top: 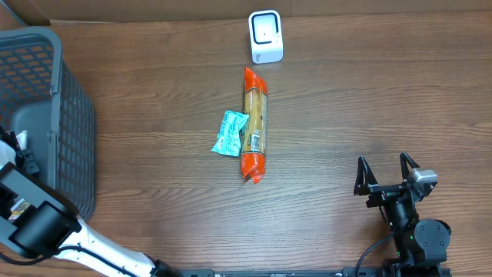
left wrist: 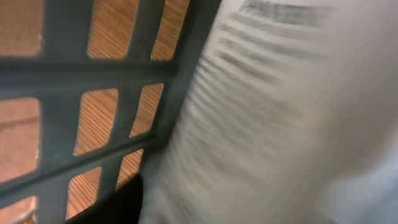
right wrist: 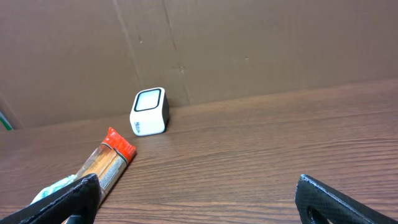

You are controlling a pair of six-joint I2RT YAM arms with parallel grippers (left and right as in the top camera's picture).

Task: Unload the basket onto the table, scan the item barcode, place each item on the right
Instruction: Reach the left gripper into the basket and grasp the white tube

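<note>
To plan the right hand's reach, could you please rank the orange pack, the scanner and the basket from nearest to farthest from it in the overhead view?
From the right hand:
1. Orange pack, table centre, to its left.
2. Scanner, at the far edge.
3. Basket, far left.

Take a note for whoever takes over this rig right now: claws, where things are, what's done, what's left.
Left claw is inside the basket against a blurred pale item; grip unclear.
Right claw open, empty.
Scanner at the far edge; orange-ended packet and teal packet lie side by side before it.
Done: nothing scanned yet.
Left: lift an item, show its barcode.
</note>
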